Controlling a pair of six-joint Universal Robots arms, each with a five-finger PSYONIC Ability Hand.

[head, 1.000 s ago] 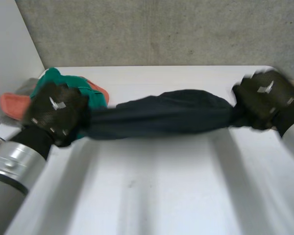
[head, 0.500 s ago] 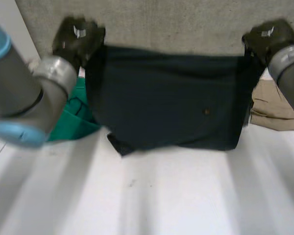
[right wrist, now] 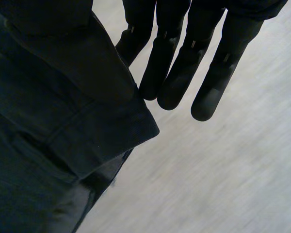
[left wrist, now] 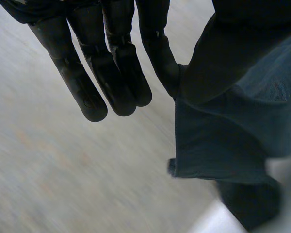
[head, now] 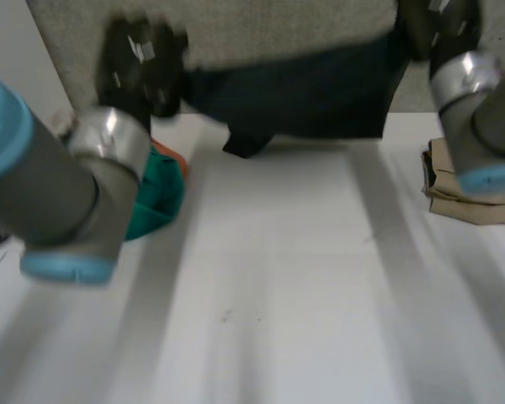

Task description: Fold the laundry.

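Note:
A dark navy garment (head: 307, 93) hangs stretched between my two hands, high over the table's far edge. My left hand (head: 141, 69) holds its left end and my right hand (head: 436, 23) its right end. A loose flap droops from the lower edge near the left end. In the left wrist view the garment (left wrist: 223, 136) hangs beside my left hand (left wrist: 111, 73), pinched at the thumb side while the other fingers point straight. In the right wrist view the garment's hemmed corner (right wrist: 63, 111) is pinched the same way beside my right hand (right wrist: 184, 73).
A green garment (head: 154, 204) with an orange piece (head: 175, 162) beside it lies at the table's back left, under my left arm. A folded tan garment (head: 470, 192) lies at the back right. The white table (head: 278, 295) spreads in front; a grey wall (head: 278, 25) stands behind.
Both hands have risen and moved toward the back wall. The garment went from a stretched bundle low over the table to hanging open, then swung up and away.

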